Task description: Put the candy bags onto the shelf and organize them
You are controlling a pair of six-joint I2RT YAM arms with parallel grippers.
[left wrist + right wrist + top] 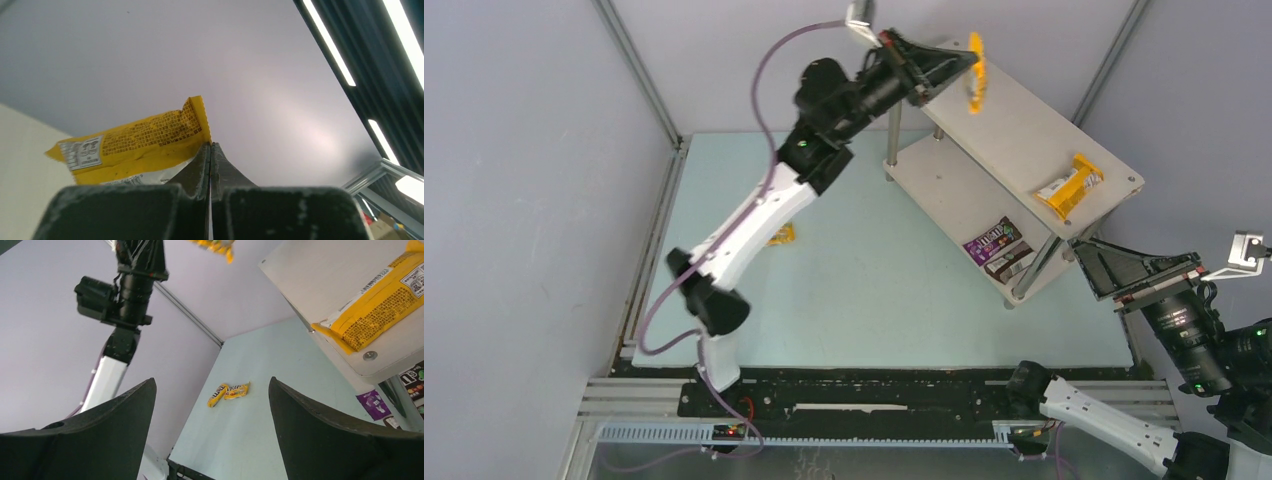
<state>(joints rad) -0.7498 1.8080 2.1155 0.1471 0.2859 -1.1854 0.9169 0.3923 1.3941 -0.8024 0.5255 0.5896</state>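
Left claw [967, 60] clamped on a yellow bag [976, 75] at the top, above the white shelf [1024, 130], right claw [212, 380] spread wide apart at the right.

Top external: is looking down from above the near edge over the whole bench [874, 300], shelf [1024, 130] at 2 o'clock.
Left wrist: is pointing upward, close behind the left pincer [210, 145], at a yellow bag [145, 140] and wall [250, 75].
Right wrist: is facing from low at 4 o'clock toward 10 o'clock, past the right pincer [211, 382].
Shared: top and right wrist are both catching shelf and left arm [754, 215].
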